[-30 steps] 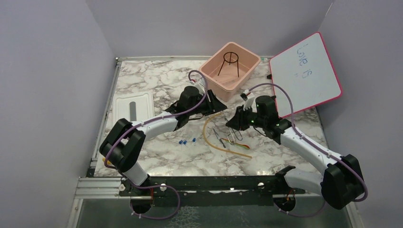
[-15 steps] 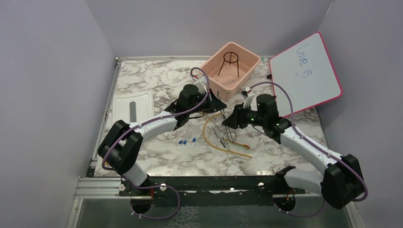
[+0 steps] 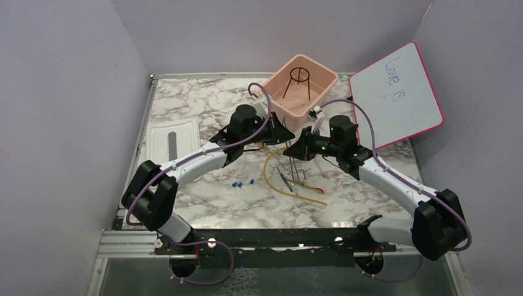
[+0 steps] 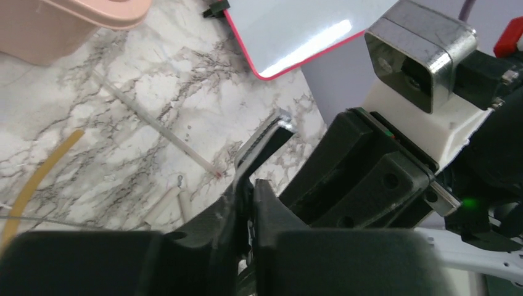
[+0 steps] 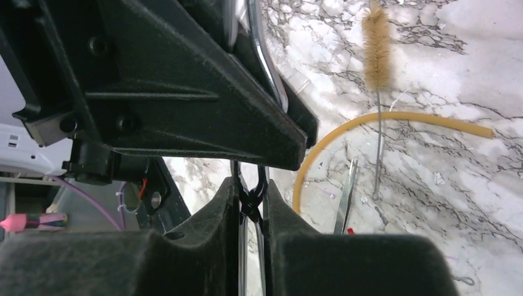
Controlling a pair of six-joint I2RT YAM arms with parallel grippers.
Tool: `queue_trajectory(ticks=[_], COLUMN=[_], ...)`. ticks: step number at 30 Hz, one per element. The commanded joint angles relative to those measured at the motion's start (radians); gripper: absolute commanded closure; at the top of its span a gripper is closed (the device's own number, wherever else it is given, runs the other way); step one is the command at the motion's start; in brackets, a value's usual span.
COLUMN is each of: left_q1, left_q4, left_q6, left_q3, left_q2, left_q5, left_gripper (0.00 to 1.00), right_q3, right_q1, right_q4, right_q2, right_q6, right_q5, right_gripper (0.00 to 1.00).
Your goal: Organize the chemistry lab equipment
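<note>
My right gripper (image 3: 298, 148) (image 5: 250, 185) is shut on the metal tongs (image 5: 250, 200) near their crossing and holds them above the table; their thin legs hang below it (image 3: 296, 166). My left gripper (image 3: 282, 132) (image 4: 253, 185) is shut on the upper end of the same tongs, tip to tip with the right gripper. The left gripper's fingers (image 5: 203, 117) fill the right wrist view. The tan rubber tube (image 3: 271, 176) (image 5: 395, 117), the spatula (image 3: 285, 180) (image 5: 348, 185) and tiny blue-tipped pieces (image 3: 243, 184) lie on the marble. The black tripod (image 3: 299, 77) stands in the pink bin (image 3: 269, 95).
The whiteboard (image 3: 401, 92) leans at the back right. A white lid (image 3: 172, 139) lies at the left. A wire brush (image 5: 376, 43), a thin glass rod (image 4: 154, 126) and a coloured wire (image 3: 311, 188) lie near the grippers.
My right gripper has lifted the tongs a little higher and moved slightly left and back, still beside the left gripper. The left arm has shifted only slightly.
</note>
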Motion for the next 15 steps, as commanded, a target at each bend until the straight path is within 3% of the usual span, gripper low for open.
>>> queue_trajectory(ticks=[1, 6, 9, 15], left_q1=[-0.004, 0.002, 0.019, 0.050], left_q4=[-0.110, -0.322, -0.466, -0.596], left_q6=[0.073, 0.138, 0.194, 0.338], left_q3=[0.092, 0.184, 0.263, 0.293], left_q2=[-0.051, -0.101, -0.134, -0.283], left_q5=[-0.049, -0.237, -0.343, -0.546], left_gripper=[0.69, 0.25, 0.18, 0.15], right_q3=[0.032, 0.057, 0.112, 0.315], right_q1=[0.007, 0.007, 0.008, 0.007], right_q4=[0.048, 0.079, 0.071, -0.014], right_q2=[-0.017, -0.035, -0.014, 0.067], right_q6=[0.030, 0.112, 0.157, 0.218], right_q5=[-0.008, 0.105, 0.199, 0.486], right_gripper=[0.91, 0.97, 0.99, 1.00])
